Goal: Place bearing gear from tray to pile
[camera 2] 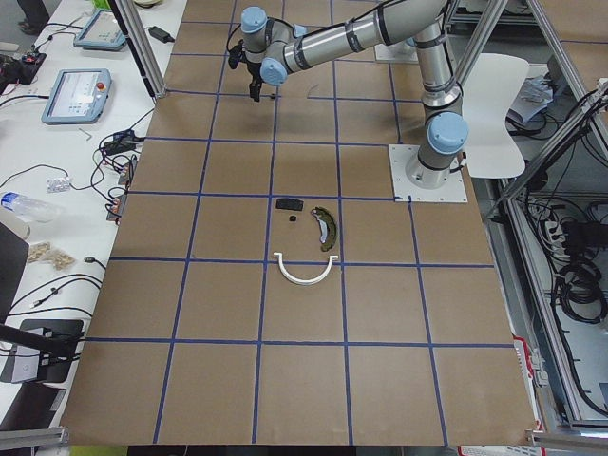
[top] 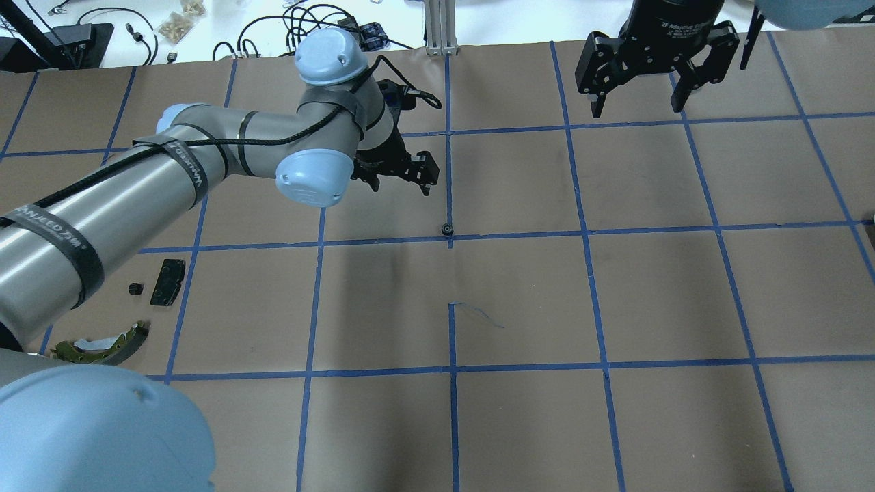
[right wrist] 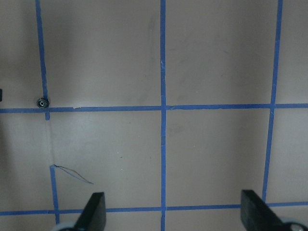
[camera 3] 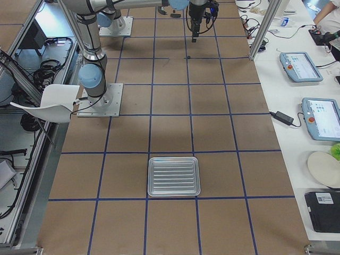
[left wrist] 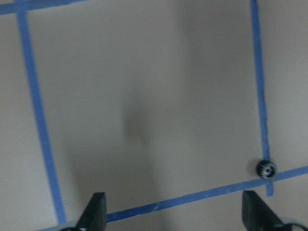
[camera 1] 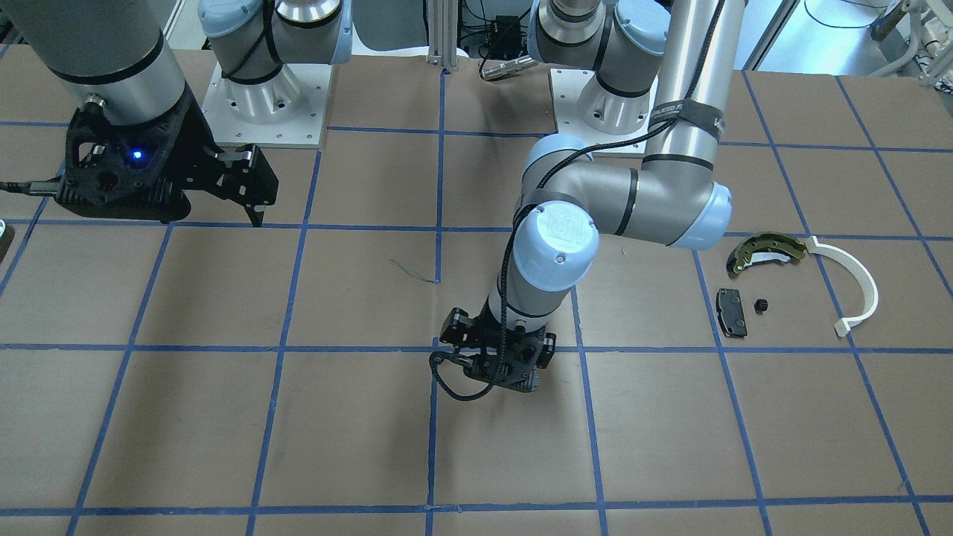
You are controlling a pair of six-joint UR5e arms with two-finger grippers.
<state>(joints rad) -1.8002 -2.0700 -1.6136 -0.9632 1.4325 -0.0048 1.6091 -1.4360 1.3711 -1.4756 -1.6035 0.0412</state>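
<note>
The bearing gear (top: 446, 229), small, black and toothed, lies on the paper at a blue tape crossing. It also shows in the left wrist view (left wrist: 265, 169) and the right wrist view (right wrist: 43, 102). My left gripper (top: 401, 184) is open and empty above the table; the gear lies a little ahead of its right finger (left wrist: 255, 211). The pile sits at the table's left end: an olive-gold brake shoe (camera 1: 767, 251), a white arc (camera 1: 856, 286), a black pad (camera 1: 731, 313) and a tiny black round piece (camera 1: 761, 304). My right gripper (top: 636, 102) is open and empty, far from the gear.
A ribbed metal tray (camera 3: 173, 176) lies at the table's right end, far from both arms, with nothing visible in it. Brown paper with a blue tape grid (top: 588, 236) covers the table. Operator desks with tablets (camera 3: 300, 66) line the far side.
</note>
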